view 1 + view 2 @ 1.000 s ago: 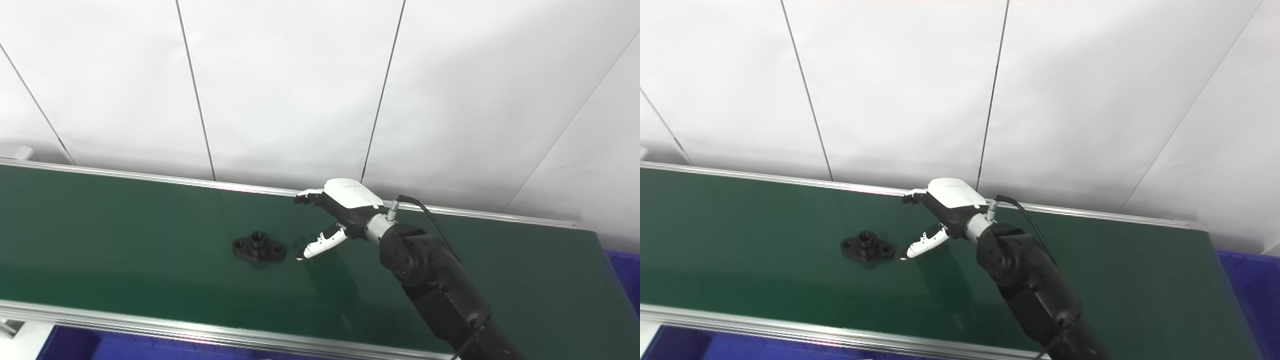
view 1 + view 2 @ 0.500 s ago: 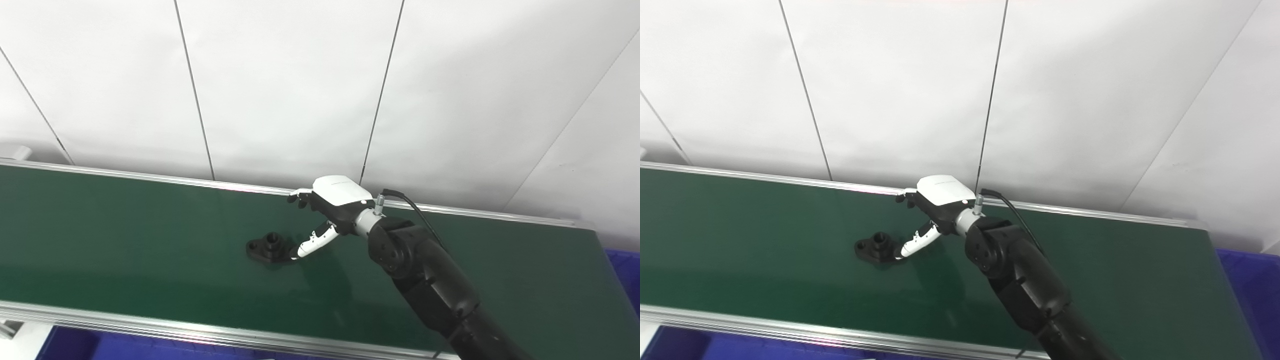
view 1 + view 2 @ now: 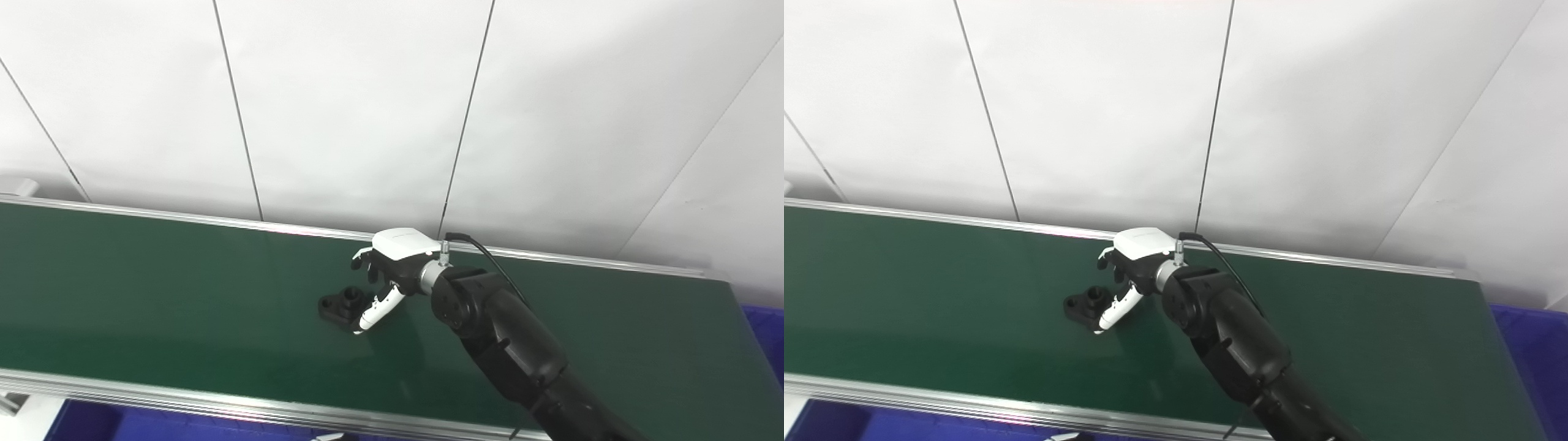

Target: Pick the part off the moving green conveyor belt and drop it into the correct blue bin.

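Observation:
A small black flanged part (image 3: 340, 304) with a raised centre bore lies on the green conveyor belt (image 3: 153, 288), near its middle. My right hand (image 3: 383, 275) sits just right of the part and partly over it. Its fingers are apart and curled toward the part, and its white thumb (image 3: 373, 311) touches the part's right end. The hand is not closed on the part. The same scene shows in the right eye view, with the part (image 3: 1085, 304) and the hand (image 3: 1126, 269). A bit of my left hand is in view at the bottom edge.
The belt has silver rails at the back (image 3: 184, 215) and front (image 3: 184, 401). A blue bin (image 3: 765, 334) shows at the far right, and blue bins (image 3: 92, 422) lie below the front rail. A white panelled wall stands behind.
The part has ridden the belt to the right. My right hand has moved left and down onto it, and its thumb now touches the part where there was a gap before.

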{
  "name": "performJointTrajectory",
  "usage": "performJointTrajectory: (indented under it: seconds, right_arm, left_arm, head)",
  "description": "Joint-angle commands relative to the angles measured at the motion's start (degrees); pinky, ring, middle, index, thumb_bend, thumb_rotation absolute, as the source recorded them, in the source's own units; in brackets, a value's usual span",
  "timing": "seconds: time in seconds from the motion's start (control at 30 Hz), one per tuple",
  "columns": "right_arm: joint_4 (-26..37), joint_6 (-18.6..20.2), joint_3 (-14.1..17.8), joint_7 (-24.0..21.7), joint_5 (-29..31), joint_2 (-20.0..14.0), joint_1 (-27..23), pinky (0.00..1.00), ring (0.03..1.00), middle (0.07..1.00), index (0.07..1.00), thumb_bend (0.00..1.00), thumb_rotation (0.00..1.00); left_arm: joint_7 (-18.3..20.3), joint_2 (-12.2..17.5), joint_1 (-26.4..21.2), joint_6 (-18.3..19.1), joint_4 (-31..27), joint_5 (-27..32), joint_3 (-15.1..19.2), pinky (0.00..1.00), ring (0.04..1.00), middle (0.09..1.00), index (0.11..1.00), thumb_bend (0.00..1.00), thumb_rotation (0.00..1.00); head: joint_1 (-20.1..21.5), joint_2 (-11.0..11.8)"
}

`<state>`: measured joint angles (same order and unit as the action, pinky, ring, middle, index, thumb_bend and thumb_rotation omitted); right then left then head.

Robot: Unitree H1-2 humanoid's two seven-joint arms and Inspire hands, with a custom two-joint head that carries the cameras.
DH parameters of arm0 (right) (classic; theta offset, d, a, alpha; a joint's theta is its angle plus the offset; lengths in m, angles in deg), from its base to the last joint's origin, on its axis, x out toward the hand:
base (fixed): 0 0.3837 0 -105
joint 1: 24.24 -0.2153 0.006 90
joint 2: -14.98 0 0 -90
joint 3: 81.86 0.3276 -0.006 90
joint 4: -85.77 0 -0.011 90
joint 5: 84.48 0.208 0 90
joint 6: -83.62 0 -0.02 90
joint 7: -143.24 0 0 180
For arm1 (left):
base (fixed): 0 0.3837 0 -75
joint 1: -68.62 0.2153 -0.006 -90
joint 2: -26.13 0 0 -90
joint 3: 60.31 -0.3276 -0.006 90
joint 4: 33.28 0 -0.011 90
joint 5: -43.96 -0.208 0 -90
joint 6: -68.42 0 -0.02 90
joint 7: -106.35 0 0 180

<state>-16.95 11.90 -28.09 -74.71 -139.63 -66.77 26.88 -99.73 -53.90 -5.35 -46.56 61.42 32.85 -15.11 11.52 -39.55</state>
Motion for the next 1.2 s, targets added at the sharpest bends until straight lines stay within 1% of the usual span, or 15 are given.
performJointTrajectory:
  seconds: [0.0, 0.13, 0.27, 0.43, 0.57, 0.63, 0.73, 0.77, 0.83, 0.87, 0.9, 0.93, 1.0, 1.13, 1.17]
  right_arm:
    - [2.3, 1.7, -0.2, -1.2, -1.1, 0.4, -2.7, 0.53, 0.66, 0.734, 0.832, 0.85, 0.45]
    - [2.6, 1.5, -0.6, -1.5, -1.2, 0.2, -2.1, 0.5, 0.622, 0.706, 0.806, 0.85, 0.43]
    - [3.9, 1.3, -1.3, -1.7, -1.3, -0.2, -0.4, 0.51, 0.631, 0.715, 0.814, 0.85, 0.42]
    - [5.4, -0.3, -2.4, -0.9, -1.1, -1.2, 2.1, 0.49, 0.611, 0.695, 0.804, 0.83, 0.4]
    - [6.5, -1.6, -3.6, -0.9, -1.4, -2.4, 3.8, 0.5, 0.621, 0.709, 0.817, 0.83, 0.4]
    - [6.7, -3.0, -4.0, 0.7, -1.1, -3.1, 5.0, 0.49, 0.597, 0.682, 0.786, 0.82, 0.37]
    - [7.0, -6.0, -4.4, 5.3, -0.9, -4.5, 7.6, 0.45, 0.557, 0.646, 0.738, 0.82, 0.32]
    - [7.1, -6.7, -4.4, 6.4, -0.9, -4.9, 8.3, 0.44, 0.547, 0.635, 0.707, 0.79, 0.22]
    - [7.0, -7.8, -4.7, 8.4, -1.2, -5.5, 9.5, 0.43, 0.534, 0.62, 0.679, 0.77, 0.14]
    - [6.9, -8.4, -5.0, 9.2, -1.6, -5.9, 9.9, 0.42, 0.534, 0.622, 0.664, 0.75, 0.06]
    - [6.9, -8.8, -5.2, 9.8, -1.9, -6.1, 10.2, 0.42, 0.535, 0.626, 0.655, 0.73, 0.03]
    - [7.0, -10.1, -5.6, 11.3, -2.1, -6.9, 10.9, 0.4, 0.479, 0.579, 0.581, 0.62, 0.01]
    - [6.9, -13.1, -6.1, 14.4, -2.3, -8.4, 12.0, 0.38, 0.444, 0.55, 0.538, 0.56, 0.0]
    - [6.6, -18.9, -6.3, 20.9, -2.0, -10.8, 13.8, 0.21, 0.371, 0.451, 0.529, 0.51, 0.0]
    - [6.5, -20.2, -6.3, 22.2, -2.0, -11.3, 14.2, 0.19, 0.311, 0.424, 0.516, 0.52, 0.0]
  left_arm:
    - [-0.3, 0.2, 0.7, -1.9, -1.8, -1.3, 0.7, 0.75, 0.792, 0.811, 0.793, 0.76, 0.25]
    - [0.0, 0.0, 1.0, -1.9, -2.2, -1.4, 1.1, 0.76, 0.794, 0.812, 0.796, 0.75, 0.25]
    - [0.0, 0.0, 1.3, -1.9, -2.6, -1.8, 1.4, 0.76, 0.798, 0.817, 0.8, 0.74, 0.26]
    - [0.0, 0.1, 1.7, -1.9, -3.3, -1.6, 1.6, 0.77, 0.799, 0.817, 0.801, 0.74, 0.27]
    - [-0.2, 0.3, 1.8, -1.9, -3.9, -1.5, 1.6, 0.76, 0.795, 0.815, 0.799, 0.74, 0.28]
    - [0.0, 0.4, 1.8, -1.9, -4.1, -1.6, 1.7, 0.76, 0.795, 0.817, 0.798, 0.74, 0.29]
    - [0.4, 0.4, 2.2, -1.9, -4.6, -1.6, 2.3, 0.76, 0.791, 0.814, 0.796, 0.75, 0.3]
    - [0.6, 0.4, 2.3, -1.9, -4.8, -1.6, 2.5, 0.75, 0.784, 0.811, 0.794, 0.75, 0.3]
    - [1.2, 0.3, 2.6, -1.9, -5.2, -1.4, 3.1, 0.74, 0.78, 0.81, 0.792, 0.75, 0.31]
    - [1.5, 0.2, 2.8, -1.9, -5.3, -1.3, 3.3, 0.74, 0.778, 0.809, 0.79, 0.76, 0.31]
    - [1.7, 0.2, 2.9, -1.9, -5.4, -1.2, 3.5, 0.74, 0.778, 0.808, 0.789, 0.76, 0.31]
    - [2.0, 0.3, 2.9, -1.9, -5.6, -1.1, 3.7, 0.73, 0.774, 0.808, 0.79, 0.76, 0.31]
    - [2.5, 0.3, 3.0, -1.9, -5.8, -0.9, 4.0, 0.73, 0.773, 0.808, 0.79, 0.76, 0.31]
    - [3.5, 0.2, 3.2, -1.9, -6.1, -0.4, 4.6, 0.72, 0.764, 0.806, 0.79, 0.76, 0.3]
    - [3.9, 0.2, 3.2, -1.9, -6.1, -0.2, 4.8, 0.71, 0.761, 0.806, 0.79, 0.76, 0.31]
  head:
    - [-0.2, -0.4]
    - [-0.4, -1.1]
    - [-0.9, -1.9]
    - [-0.7, -3.0]
    - [-0.5, -3.6]
    - [-0.5, -3.6]
    - [-0.8, -4.2]
    - [-0.8, -4.2]
    - [-0.8, -4.2]
    - [-0.6, -4.3]
    - [-0.6, -4.3]
    - [-0.7, -4.4]
    - [-0.5, -4.5]
    - [-0.6, -4.7]
    - [-0.7, -4.8]
